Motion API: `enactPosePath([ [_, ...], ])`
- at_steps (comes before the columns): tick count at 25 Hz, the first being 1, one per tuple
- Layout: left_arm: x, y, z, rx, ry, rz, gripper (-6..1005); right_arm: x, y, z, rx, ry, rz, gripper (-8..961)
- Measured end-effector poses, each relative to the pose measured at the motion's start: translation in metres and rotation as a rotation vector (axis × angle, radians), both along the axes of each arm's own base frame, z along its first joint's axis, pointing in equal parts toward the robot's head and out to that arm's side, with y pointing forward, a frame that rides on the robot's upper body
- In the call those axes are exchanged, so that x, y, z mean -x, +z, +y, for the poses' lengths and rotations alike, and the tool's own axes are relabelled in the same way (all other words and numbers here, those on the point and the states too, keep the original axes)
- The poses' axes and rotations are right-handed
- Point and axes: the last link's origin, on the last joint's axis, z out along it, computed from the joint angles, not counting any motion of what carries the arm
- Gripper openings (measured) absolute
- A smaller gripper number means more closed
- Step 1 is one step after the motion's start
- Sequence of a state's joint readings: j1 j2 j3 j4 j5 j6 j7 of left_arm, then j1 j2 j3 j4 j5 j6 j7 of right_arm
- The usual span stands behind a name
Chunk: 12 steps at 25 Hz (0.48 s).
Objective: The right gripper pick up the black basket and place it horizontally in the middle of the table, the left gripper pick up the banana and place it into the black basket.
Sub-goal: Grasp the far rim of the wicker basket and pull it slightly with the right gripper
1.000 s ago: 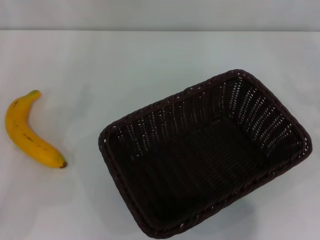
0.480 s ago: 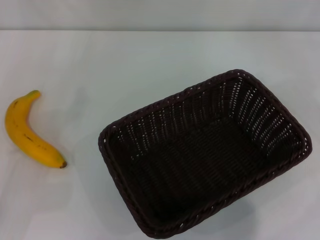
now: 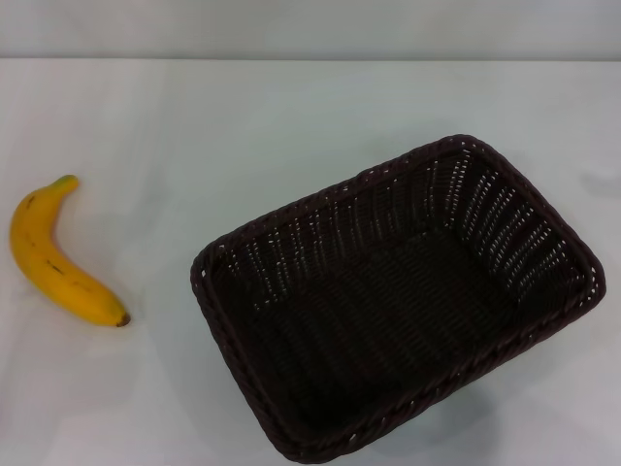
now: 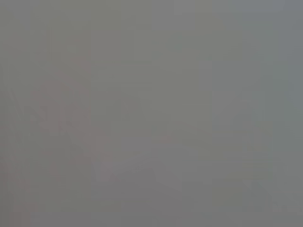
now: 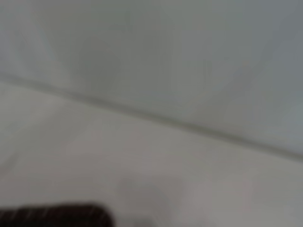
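The black basket (image 3: 398, 301) rests on the white table (image 3: 243, 126), right of centre, turned at an angle, and nothing lies inside it. Its dark rim (image 5: 57, 215) also shows at the edge of the right wrist view. The yellow banana (image 3: 56, 257) lies flat near the table's left edge, stem end pointing away from me, well apart from the basket. Neither gripper appears in any view. The left wrist view is a plain grey blur.
The table's far edge (image 3: 310, 60) meets a pale wall at the back. Bare white tabletop spreads between the banana and the basket and behind both. A faint shadow (image 3: 602, 180) lies on the table at the far right.
The banana and the basket have not moved. A faint shadow has appeared on the table at the far right.
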State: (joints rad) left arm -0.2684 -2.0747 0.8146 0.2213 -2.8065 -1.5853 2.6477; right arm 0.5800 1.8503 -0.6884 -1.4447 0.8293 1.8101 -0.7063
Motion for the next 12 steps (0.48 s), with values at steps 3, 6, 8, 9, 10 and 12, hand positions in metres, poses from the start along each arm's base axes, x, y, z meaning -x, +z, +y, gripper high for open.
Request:
enactPosePath([
  [3, -0.001, 0.002, 0.001, -0.005, -0.006, 0.007, 848, 0.020, -0.019, 0.008, 0.089, -0.019, -0.060, 857],
  [6, -0.001, 0.004, 0.000, -0.008, -0.006, 0.013, 847, 0.042, -0.043, 0.018, 0.173, -0.033, -0.088, 856],
  [8, 0.000, 0.005, 0.000, -0.009, -0.004, 0.015, 846, 0.050, -0.053, 0.022, 0.209, -0.040, -0.093, 855],
  [9, 0.000, 0.005, 0.000, -0.009, -0.002, 0.016, 846, 0.057, -0.062, 0.025, 0.240, -0.047, -0.096, 852],
  [10, 0.000, 0.005, 0.000, -0.008, 0.000, 0.017, 845, 0.062, -0.071, 0.027, 0.272, -0.060, -0.101, 849],
  [12, 0.001, 0.005, 0.000, -0.007, 0.006, 0.018, 845, 0.067, -0.089, 0.030, 0.325, -0.088, -0.114, 842],
])
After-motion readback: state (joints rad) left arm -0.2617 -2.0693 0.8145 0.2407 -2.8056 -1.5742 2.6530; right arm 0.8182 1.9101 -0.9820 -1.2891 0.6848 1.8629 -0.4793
